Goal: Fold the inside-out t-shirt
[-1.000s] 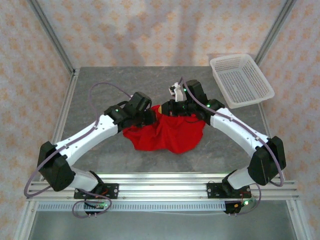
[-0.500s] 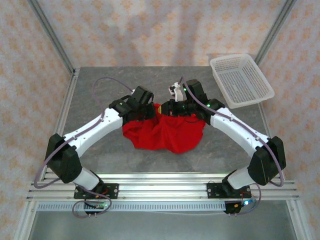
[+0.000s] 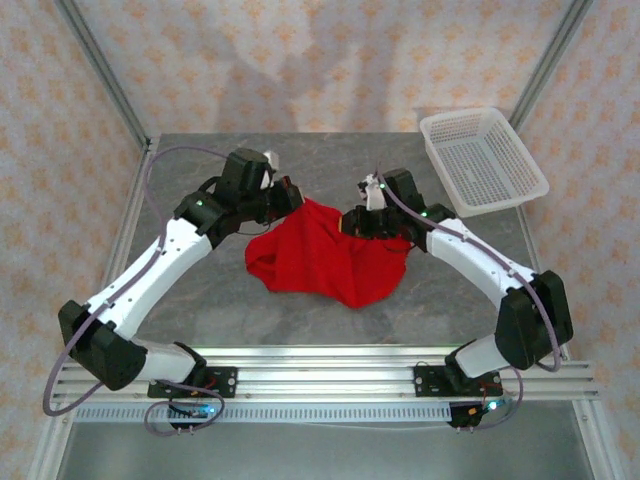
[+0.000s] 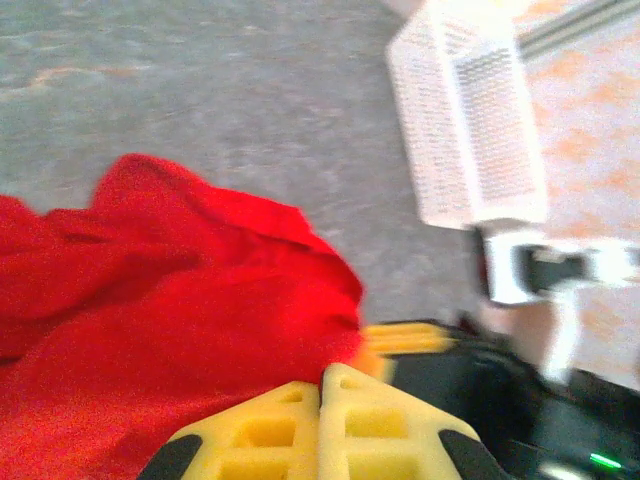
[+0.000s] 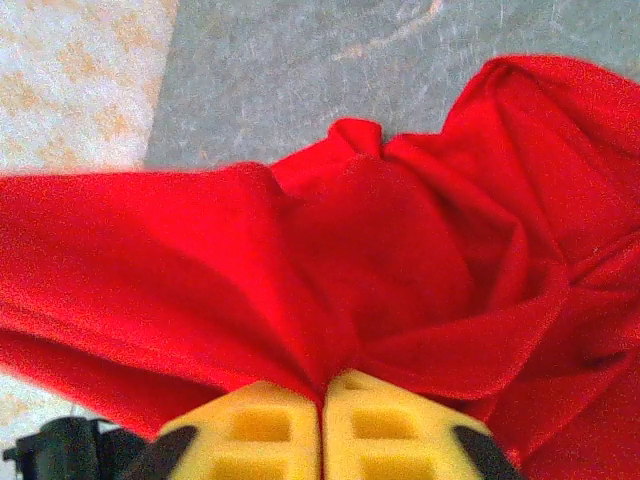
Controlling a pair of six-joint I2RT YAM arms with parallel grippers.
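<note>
Left hand (image 4: 322, 378) and right hand (image 5: 322, 388), closed, pinch t-shirt (image 3: 325, 262).

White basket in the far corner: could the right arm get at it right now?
Probably yes: bare table lies between the right gripper and the white basket. But that gripper is pinching the red t-shirt, which would drag along.

Plain bright red t-shirt (image 3: 325, 262) on a mottled grey table (image 3: 330, 160). White mesh basket (image 3: 484, 160). Pale walls (image 3: 300, 60) patterned with orange flowers. Robot arms (image 3: 160, 265) white with black joints, lilac cables (image 3: 165, 152), yellow fingers (image 4: 270, 425).
</note>
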